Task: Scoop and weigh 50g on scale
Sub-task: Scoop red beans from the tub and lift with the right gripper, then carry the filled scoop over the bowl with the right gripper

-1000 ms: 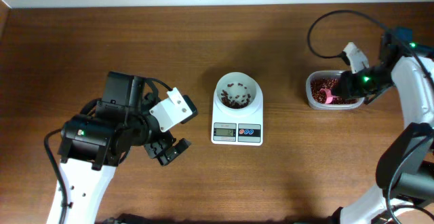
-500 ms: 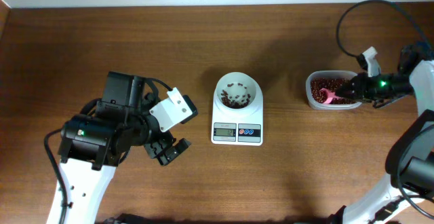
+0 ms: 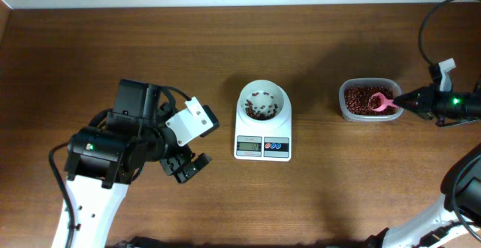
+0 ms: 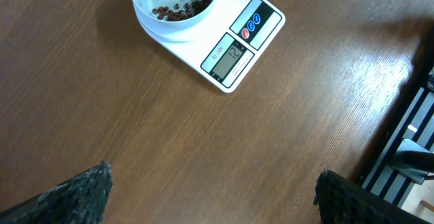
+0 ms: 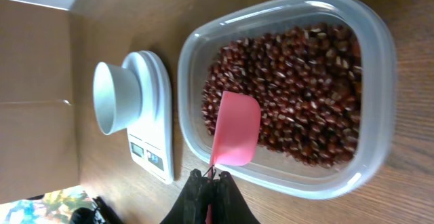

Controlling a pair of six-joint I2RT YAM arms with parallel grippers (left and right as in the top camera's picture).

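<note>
My right gripper (image 5: pixel 211 178): clamped on pink spoon (image 5: pixel 234 136) over beans (image 5: pixel 298 81); left gripper (image 3: pixel 186 169): spread, empty. Risk: spoon twisting, beans spilling short of scale (image 3: pixel 262 149)

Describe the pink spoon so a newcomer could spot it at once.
On the table, look right of the white scale to the clear tub of red-brown beans. The spoon sits over the beans, its handle pinched in the right end effector. Nothing else there is pink.
</note>
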